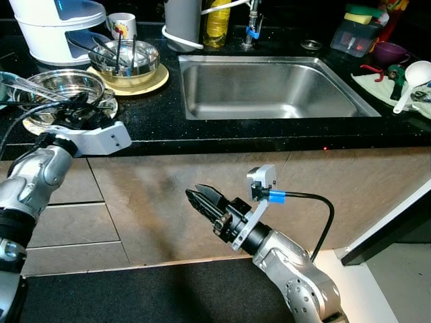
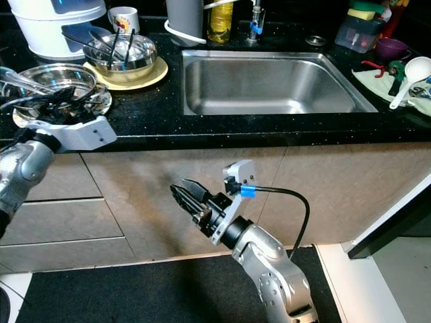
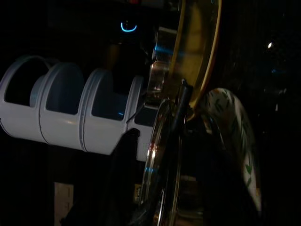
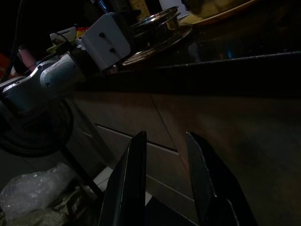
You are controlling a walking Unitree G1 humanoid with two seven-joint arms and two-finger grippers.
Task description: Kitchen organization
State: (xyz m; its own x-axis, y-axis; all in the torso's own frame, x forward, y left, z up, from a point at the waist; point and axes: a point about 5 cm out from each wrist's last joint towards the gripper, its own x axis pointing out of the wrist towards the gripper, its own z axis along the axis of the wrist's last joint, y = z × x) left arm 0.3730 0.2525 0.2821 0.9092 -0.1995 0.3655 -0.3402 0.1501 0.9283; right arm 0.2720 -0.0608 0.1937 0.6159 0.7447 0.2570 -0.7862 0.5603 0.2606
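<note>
- We are looking down at a black countertop running across the upper half of the frame, with a steel sink set in its middle.
- Our left gripper is reaching to the counter's front edge at the left of the frame, right at a steel bowl sitting on a patterned plate; in the left wrist view its black fingers are lying close against the bowl's rim, but we cannot tell whether they are gripping it.
- Just behind that bowl, a second steel bowl is holding dark-handled utensils and resting on a yellow plate.
- At the upper left, a white tiered storage container is standing beside a printed mug.
- Our right gripper is hanging low in the centre of the frame, in front of the brown cabinet fronts, well apart from the counter; its fingers are sitting narrowly parted and holding nothing.
- At the upper right, a white ladle is lying on a cloth, with a purple bowl behind it.
</note>
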